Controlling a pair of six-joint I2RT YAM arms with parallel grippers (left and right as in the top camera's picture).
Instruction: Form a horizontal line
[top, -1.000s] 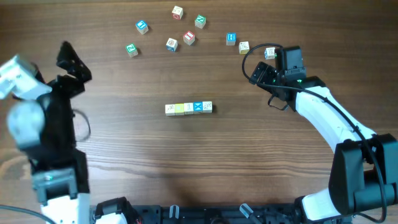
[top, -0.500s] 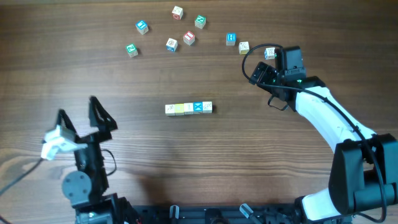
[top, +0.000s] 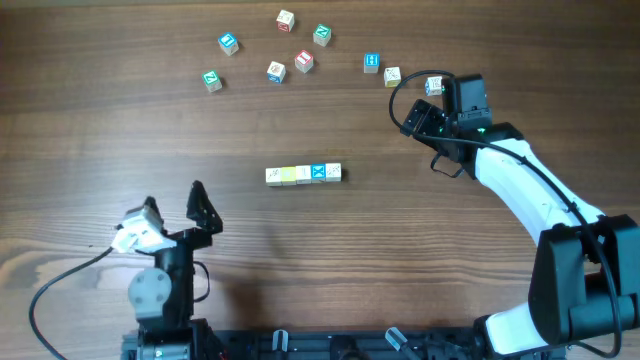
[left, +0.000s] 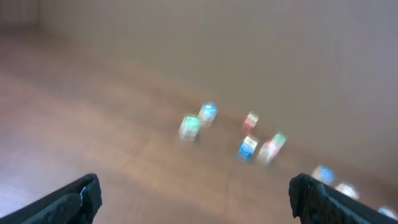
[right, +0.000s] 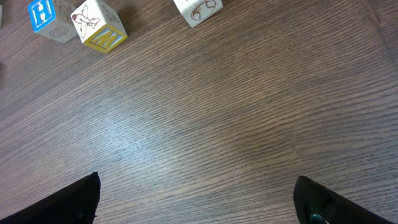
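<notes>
Bare brown wooden table (top: 400, 250) around central row of small printed cubes (top: 303, 174); left gripper (top: 173, 197), right gripper (right: 196, 196) spread wide, empty.

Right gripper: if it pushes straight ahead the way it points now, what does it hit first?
Likely the bare table top ahead of the open right gripper. Depth is uncertain from this view.

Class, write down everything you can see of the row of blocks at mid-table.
The row of blocks is five small printed cubes, side by side and touching, in a straight horizontal line. Tops are pale or yellowish; the fourth from the left is blue. It rests on the wooden table; nothing else touches it.
</notes>
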